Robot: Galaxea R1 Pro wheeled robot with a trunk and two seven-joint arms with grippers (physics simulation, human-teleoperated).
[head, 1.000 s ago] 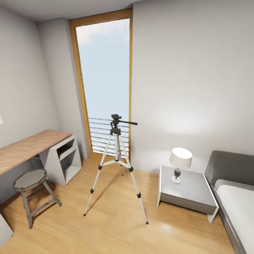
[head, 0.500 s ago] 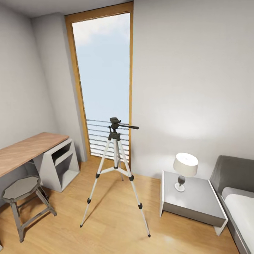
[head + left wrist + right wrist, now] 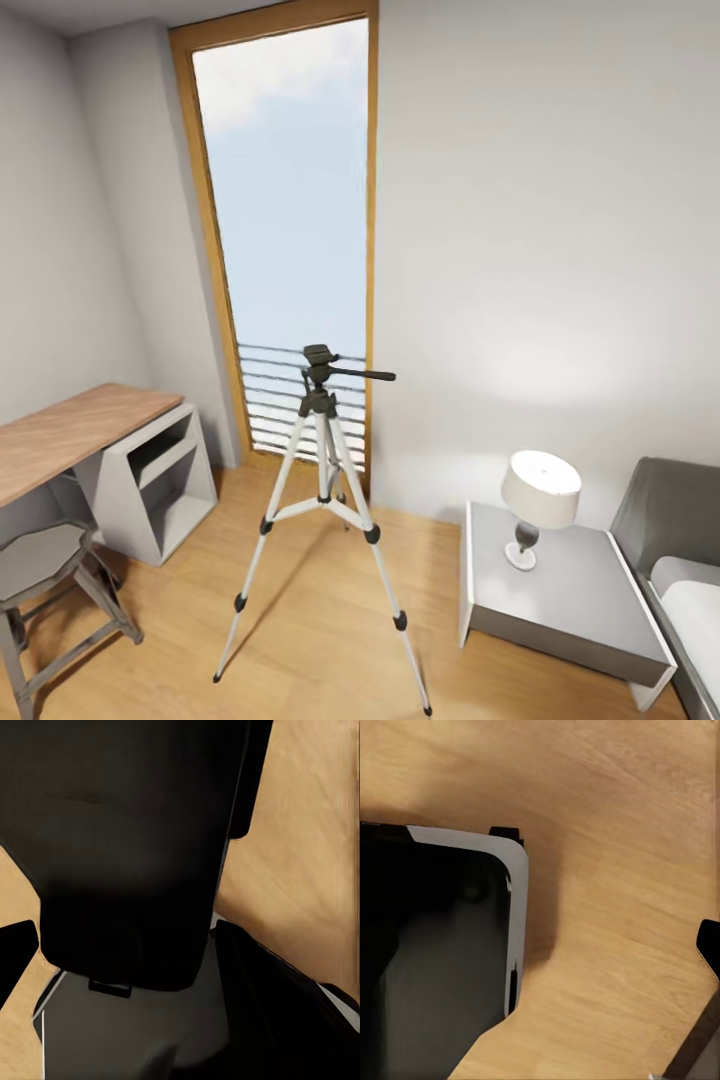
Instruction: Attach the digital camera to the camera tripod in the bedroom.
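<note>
The approach step seems in hand: the silver-legged camera tripod [image 3: 322, 500] with its black head stands on the light wood floor [image 3: 330, 610] before the tall wood-framed window [image 3: 285, 220], so driving closer comes next; neither gripper's state can be told.

Left wrist view: a big matte black housing [image 3: 127, 847], boxy with rounded lower corners, and a small black tab under it. Beneath, a glossy dark base [image 3: 135, 1035] with a thin pale edge. Right wrist view: the same glossy black body [image 3: 431, 960], rounded corner, light grey rim.
</note>
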